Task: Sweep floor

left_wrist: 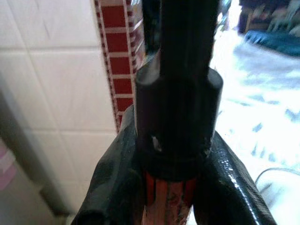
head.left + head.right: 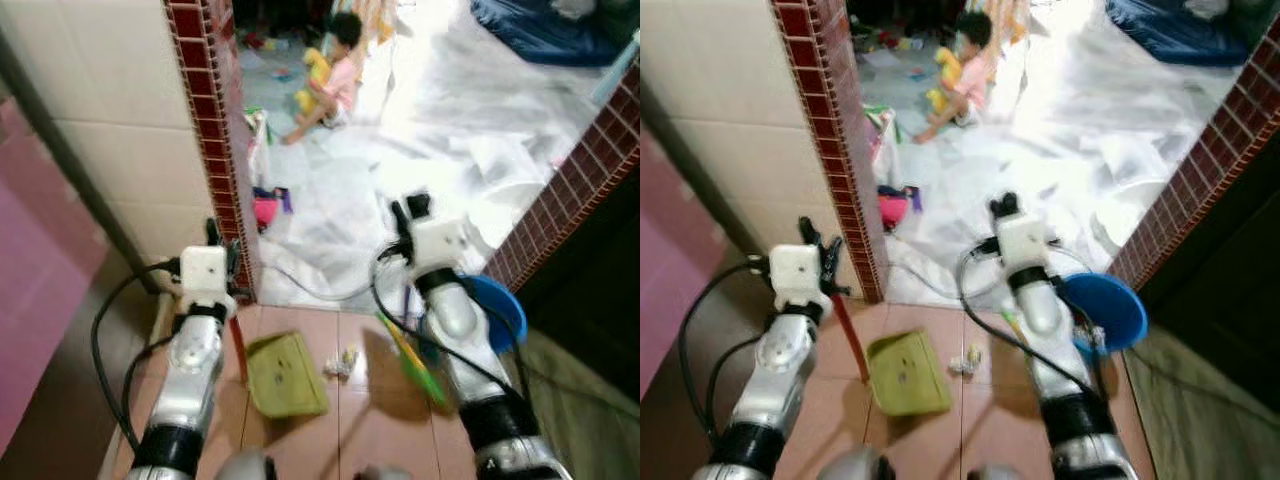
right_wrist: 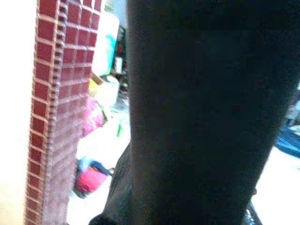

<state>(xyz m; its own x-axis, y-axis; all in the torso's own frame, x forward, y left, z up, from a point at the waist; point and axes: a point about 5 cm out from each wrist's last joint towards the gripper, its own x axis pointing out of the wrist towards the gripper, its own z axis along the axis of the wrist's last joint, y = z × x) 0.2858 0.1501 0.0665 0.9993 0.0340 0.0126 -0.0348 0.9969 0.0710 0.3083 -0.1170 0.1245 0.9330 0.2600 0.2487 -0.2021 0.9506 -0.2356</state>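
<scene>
the floor (image 2: 370, 420) here is pinkish tile, and a doorway past it opens on a bright room with a white marble floor, where a person sits far back. a red brick post (image 2: 215, 120) stands on the left of the doorway and a red brick wall (image 2: 570, 190) on the right, so the way through is narrow. a blue bowl (image 2: 505, 305) sits by the right wall.

the green dustpan (image 2: 285, 375) lies flat on the tile. the left gripper (image 1: 173, 187) is closed around its red handle (image 2: 850, 340), black cap on top. the right gripper (image 2: 412, 212) is up high; a dark shaft fills its wrist view, so i think it holds the green broom (image 2: 415, 365), but i cannot tell how its fingers sit.

a small bit of trash (image 2: 340, 362) lies just beside the dustpan. to do this well, push the trash slowly toward the pan and keep the pan flat. keep both sticks away from the post.
</scene>
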